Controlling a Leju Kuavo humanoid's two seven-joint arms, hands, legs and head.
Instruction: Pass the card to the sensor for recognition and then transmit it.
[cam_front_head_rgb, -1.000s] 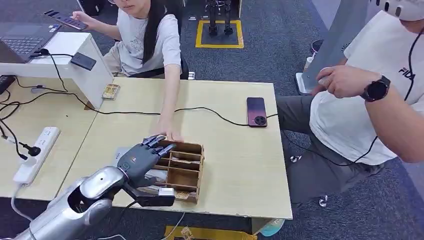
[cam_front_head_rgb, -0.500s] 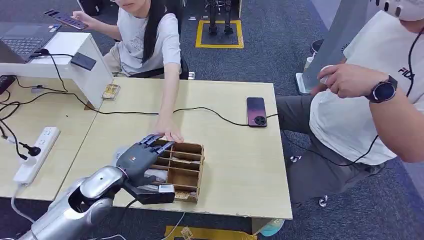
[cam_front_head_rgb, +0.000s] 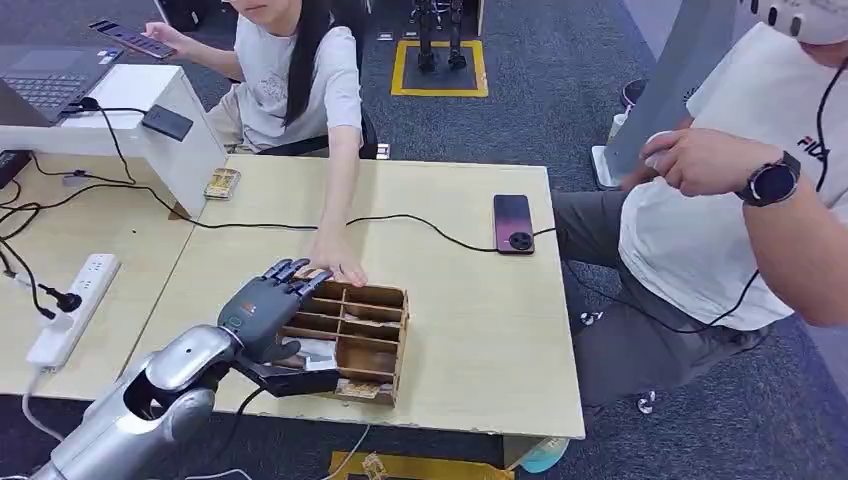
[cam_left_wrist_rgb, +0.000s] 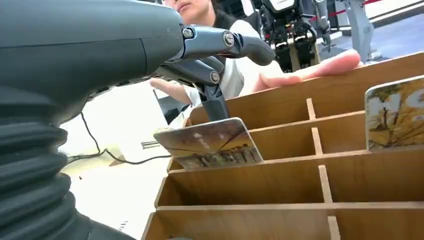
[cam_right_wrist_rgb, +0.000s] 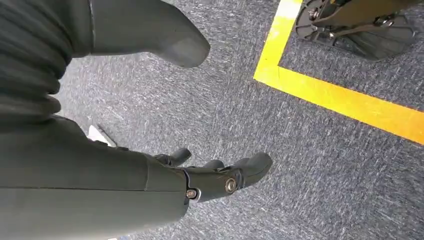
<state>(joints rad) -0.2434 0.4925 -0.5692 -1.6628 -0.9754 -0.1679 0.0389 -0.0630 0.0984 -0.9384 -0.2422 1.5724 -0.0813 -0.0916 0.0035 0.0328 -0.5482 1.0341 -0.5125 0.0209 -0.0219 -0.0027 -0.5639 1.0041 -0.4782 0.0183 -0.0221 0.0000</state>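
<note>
A wooden box (cam_front_head_rgb: 372, 342) with several compartments sits near the table's front edge. My left hand (cam_front_head_rgb: 262, 312) hovers over its left side with fingers spread, the thumb reaching along the box's near side. In the left wrist view a picture card (cam_left_wrist_rgb: 210, 143) leans in a compartment of the wooden box (cam_left_wrist_rgb: 280, 182), and one fingertip (cam_left_wrist_rgb: 216, 102) touches its upper edge. A second card (cam_left_wrist_rgb: 395, 112) stands upright in another compartment. A person's hand (cam_front_head_rgb: 336, 265) rests on the box's far left corner. My right hand (cam_right_wrist_rgb: 220, 180) hangs over the carpet, holding nothing.
A phone (cam_front_head_rgb: 513, 222) and a black cable lie on the table behind the box. A small device (cam_front_head_rgb: 222, 183), a white stand (cam_front_head_rgb: 150, 120) and a power strip (cam_front_head_rgb: 75, 305) are at the left. A seated person (cam_front_head_rgb: 740, 200) is close at the right.
My left hand has drawn a little to the left and up over the box's left side. The person's hand on the box has stayed put.
</note>
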